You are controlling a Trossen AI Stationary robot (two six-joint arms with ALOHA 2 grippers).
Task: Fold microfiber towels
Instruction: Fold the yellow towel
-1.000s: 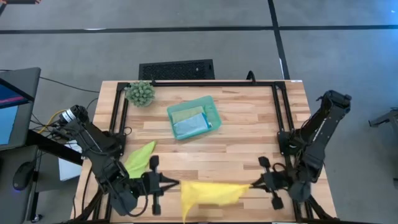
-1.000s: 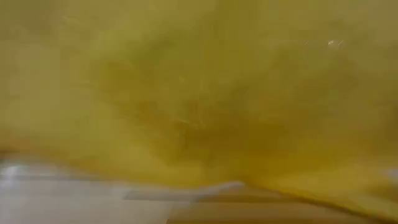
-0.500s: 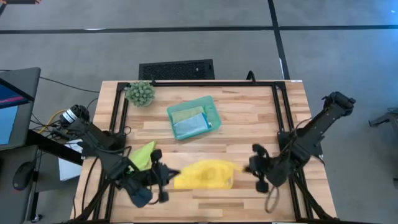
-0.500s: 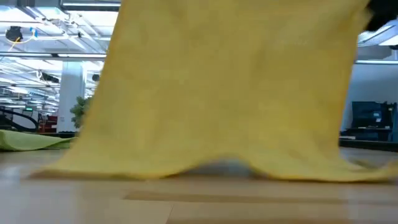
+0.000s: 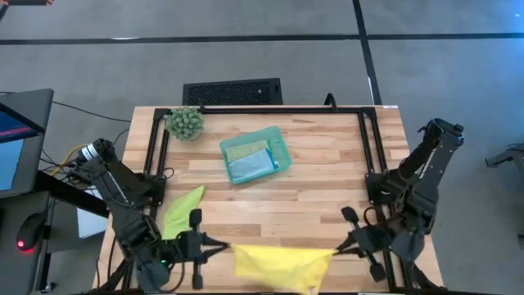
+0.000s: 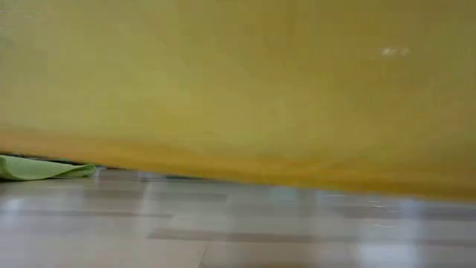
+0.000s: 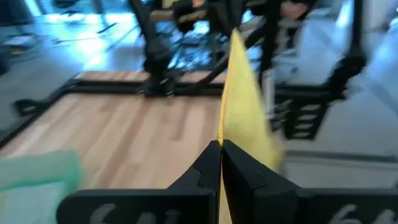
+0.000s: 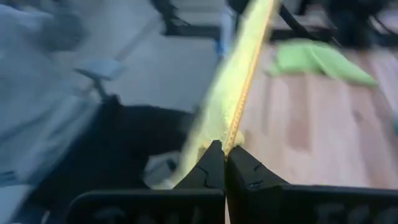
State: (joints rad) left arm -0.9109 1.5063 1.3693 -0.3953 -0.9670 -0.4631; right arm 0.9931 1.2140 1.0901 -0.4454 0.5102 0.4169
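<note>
Since half a second ago, both grippers have pulled back toward the near edge of the tabletop and moved apart, so the yellow towel [image 5: 282,261] is now stretched between them instead of lying bunched in the middle. We see it hanging along the near edge, and part of it seems to go over that edge. In the low view the yellow cloth fills about the upper two thirds of the picture, just above the wood.

Our left gripper [image 5: 218,246] is near the near left corner, with its fingers pressed together on the left corner of the yellow towel. In the left wrist view the two dark fingers meet on the thin edge of the cloth. Our right gripper [image 5: 340,244] is near the near right corner, and its fingers are also clamped on the other corner of the same towel.

Just behind the left gripper, the lime green towel [image 5: 182,211] lies crumpled near the left edge. Farther back, around the middle of the tabletop, the teal tray [image 5: 279,145] holds the pale sage green towel [image 5: 242,150] and the light blue towel [image 5: 250,166]. At the far left corner stands the spiky green plant ball [image 5: 185,123].
</note>
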